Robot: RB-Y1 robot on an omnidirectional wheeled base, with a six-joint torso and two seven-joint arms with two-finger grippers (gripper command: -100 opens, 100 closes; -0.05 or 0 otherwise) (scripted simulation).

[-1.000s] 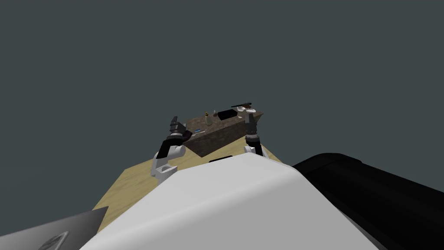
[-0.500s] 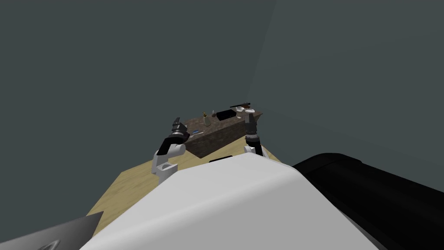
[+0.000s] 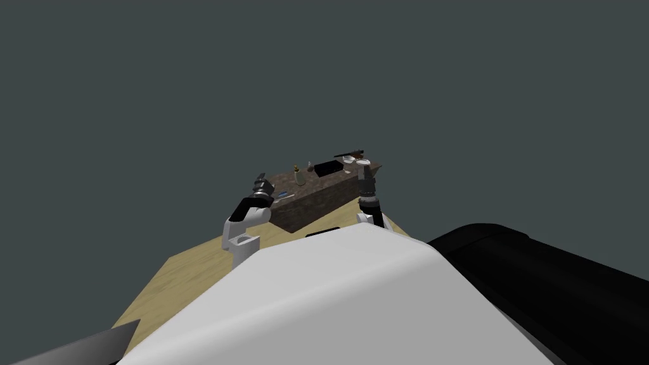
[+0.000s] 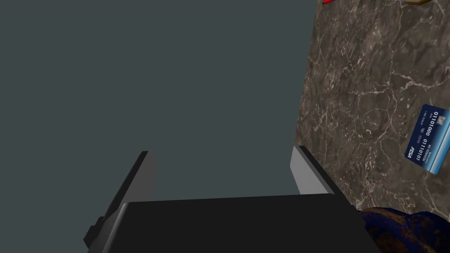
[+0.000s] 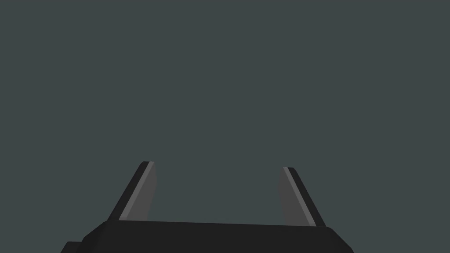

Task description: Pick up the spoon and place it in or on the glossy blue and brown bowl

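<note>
A glossy blue and brown bowl [image 4: 408, 229] sits on the dark marble counter [image 4: 364, 88], right beside the body of my left gripper [image 4: 222, 164]. The left gripper is open and empty, hanging at the counter's left end [image 3: 261, 185]. A thin pale thing [image 3: 291, 196] beside a blue card [image 3: 283, 193] may be the spoon; I cannot tell. My right gripper [image 5: 217, 180] is open and empty, raised at the counter's right end [image 3: 364, 172].
The blue bank card [image 4: 428, 138] lies on the marble past the bowl. Farther along the counter [image 3: 317, 190] stand a small bottle [image 3: 296, 175], a black sunken basin [image 3: 328, 168] and white dishes [image 3: 362, 163]. A tan wooden floor [image 3: 190, 266] lies below.
The whole head view has shifted slightly as I move. My left gripper has come a little closer to the counter's left end. The right arm keeps its pose.
</note>
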